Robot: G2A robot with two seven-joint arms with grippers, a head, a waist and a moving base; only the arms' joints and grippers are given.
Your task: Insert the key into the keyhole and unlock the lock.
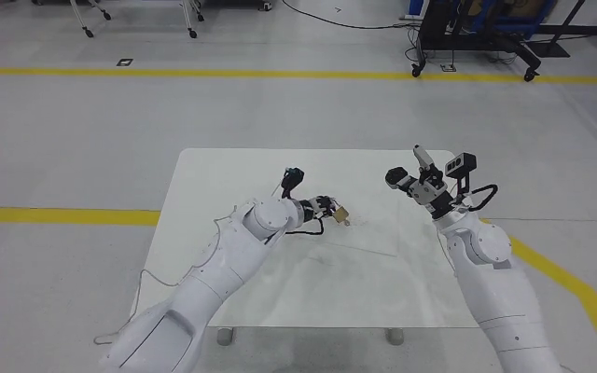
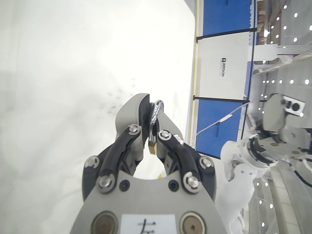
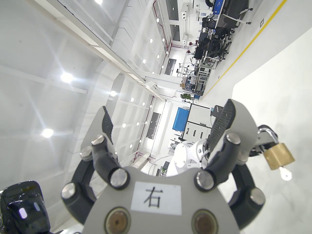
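While the left gripper [image 2: 153,115] clamps the silver shackle of the brass lock [image 3: 279,156] just above the middle of the white table [image 1: 280,289], the key [image 3: 285,173] sticks out of the lock's end opposite the shackle. The right gripper [image 3: 168,118] hangs spread wide, holding nothing, well apart over the table's right side.

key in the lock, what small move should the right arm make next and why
Probably bring the right gripper to the key and close on its head, ready to turn. The key already sits in the lock, which the left gripper holds; the right jaws stand open, empty and apart from it.
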